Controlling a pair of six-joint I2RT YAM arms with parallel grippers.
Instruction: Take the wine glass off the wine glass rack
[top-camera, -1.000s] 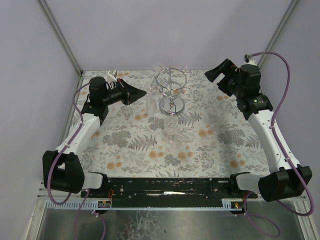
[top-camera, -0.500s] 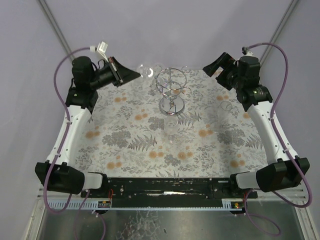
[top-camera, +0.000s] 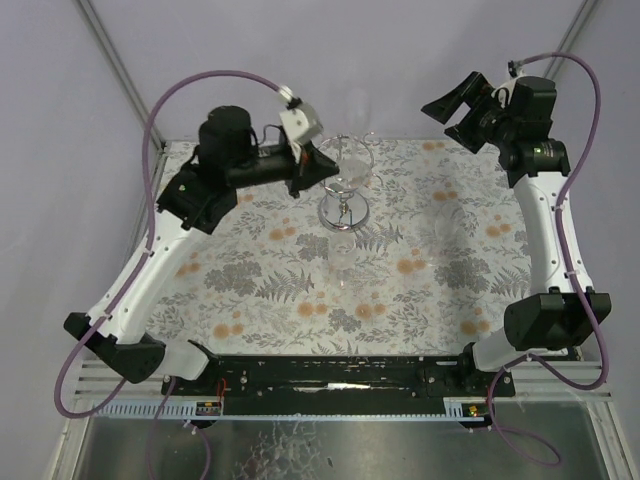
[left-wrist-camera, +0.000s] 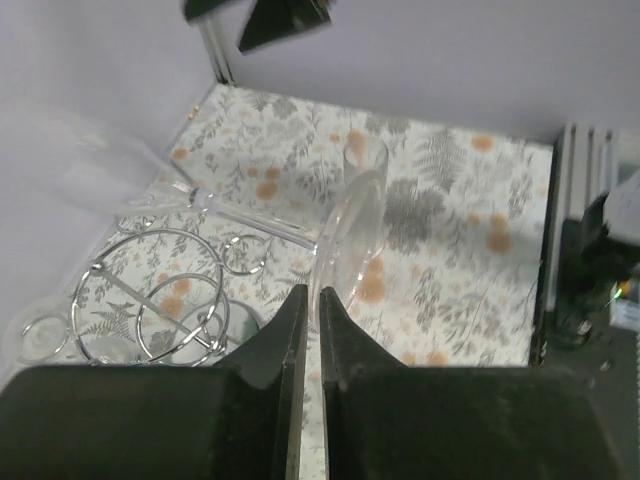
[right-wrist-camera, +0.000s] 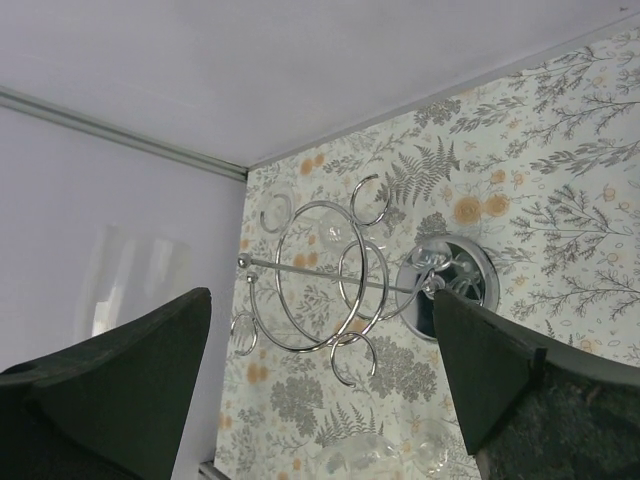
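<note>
Step in hand: lift-off looks all but done; the wine glass (left-wrist-camera: 345, 235) hangs in the air from the left claw (left-wrist-camera: 312, 300), seemingly free of the wire rings
Left claw: fingers pressed together on the rim of the glass's round foot
Right claw (right-wrist-camera: 322, 300): fingers wide apart with nothing between them, raised and looking down on the rings
Where the glass is: foot right at the left claw's tips, stem running ahead and off to their left, bowl farthest out; it is nearly upright, bowl up
Wine glass rack (left-wrist-camera: 150, 305): below the left claw's tips and to their left, apart from the stem as far as the wrist view shows
How the glass looks: clear, thin-stemmed, foot seen nearly edge-on, bowl a pale blur against the wall
Next move, as a judgement: carry it away from the rings, bring it to the right claw, hand it over
Care: the pinch is only on the foot's rim, so a slow, steady swing
Nearby: spare glass (left-wrist-camera: 365, 160) standing beyond the left claw's tips
</note>
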